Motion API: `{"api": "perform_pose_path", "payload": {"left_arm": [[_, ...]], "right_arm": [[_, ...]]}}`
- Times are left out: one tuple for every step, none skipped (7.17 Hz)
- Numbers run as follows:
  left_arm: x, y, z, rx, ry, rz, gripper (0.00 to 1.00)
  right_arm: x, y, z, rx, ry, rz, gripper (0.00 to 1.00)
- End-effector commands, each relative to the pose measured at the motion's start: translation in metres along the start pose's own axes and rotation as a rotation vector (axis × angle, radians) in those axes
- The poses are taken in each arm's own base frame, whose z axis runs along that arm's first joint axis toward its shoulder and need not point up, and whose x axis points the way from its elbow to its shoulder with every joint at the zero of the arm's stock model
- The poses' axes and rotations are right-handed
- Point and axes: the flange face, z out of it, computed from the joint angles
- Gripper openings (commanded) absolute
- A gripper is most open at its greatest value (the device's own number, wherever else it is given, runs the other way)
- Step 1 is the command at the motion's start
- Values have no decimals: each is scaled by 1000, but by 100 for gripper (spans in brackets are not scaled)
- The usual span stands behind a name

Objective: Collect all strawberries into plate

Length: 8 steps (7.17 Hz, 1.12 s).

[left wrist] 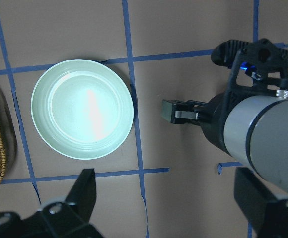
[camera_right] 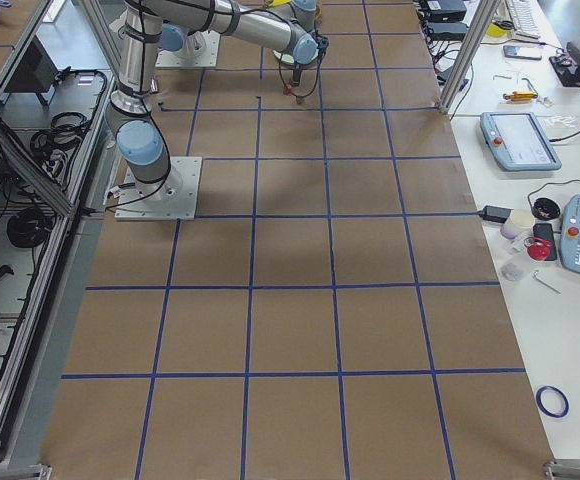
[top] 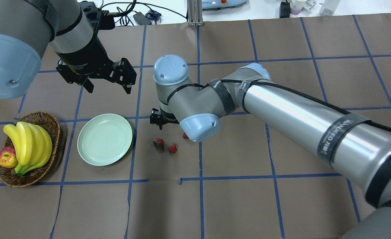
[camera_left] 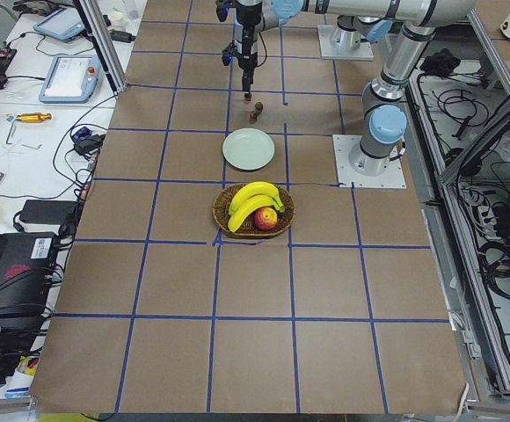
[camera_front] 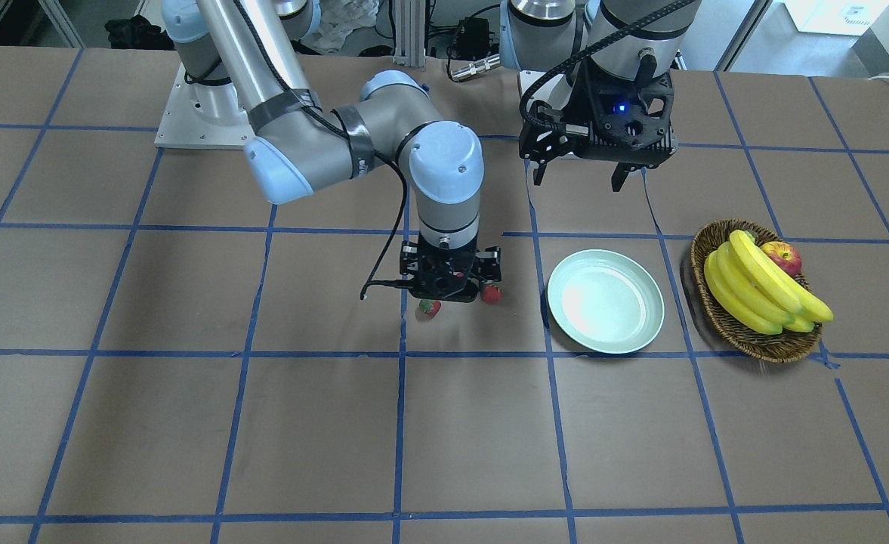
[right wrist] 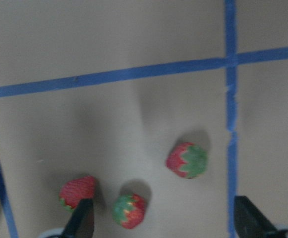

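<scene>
Three small red strawberries lie on the table, all seen in the right wrist view: one (right wrist: 77, 192), one (right wrist: 129, 210) and one (right wrist: 187, 160). The overhead view shows them (top: 158, 143) (top: 172, 148) (top: 185, 135) to the right of the plate (top: 105, 139). The pale mint plate (camera_front: 605, 301) is empty. My right gripper (camera_front: 452, 291) hangs open just above the strawberries and holds nothing; its fingers (right wrist: 82, 223) frame the bottom of the wrist view. My left gripper (camera_front: 578, 177) is open and empty, raised behind the plate.
A brown wicker basket (camera_front: 754, 336) with bananas (camera_front: 761, 291) and a red-yellow apple (camera_front: 782, 257) stands beside the plate, on the side away from the strawberries. Blue tape lines cross the brown table cover.
</scene>
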Motion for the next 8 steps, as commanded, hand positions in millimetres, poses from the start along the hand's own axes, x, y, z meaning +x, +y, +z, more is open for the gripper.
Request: {"api": "perform_pose_path", "payload": {"left_arm": [[0,0,1,-2,0,-1,100],[0,0,3,-5,-2,-6,100],[0,-1,3,-5,0,-8,100],[0,-2,7,-13,0,-11,100],[0,-3,7,-13,0,-9,100],[0,-1,4,-7,1,-6,100],[0,-1,2,-3,0,-5,100],[0,-1,3,-5,0,-6,100]], "right_arm": [[97,-18,-95,-55,42,-48,100],[140,-19,-140,-17,62,11,100],[171,-19,-174,27,136,-6,100],[181,-6,-201,59,181,-56,100],[184,1,-213,54,180,-59,100],[186,4,-227,77,171,-54,100],[187,1,-242,122,156,-40,100],[216,-12,-256,134,137,28,100]]}}
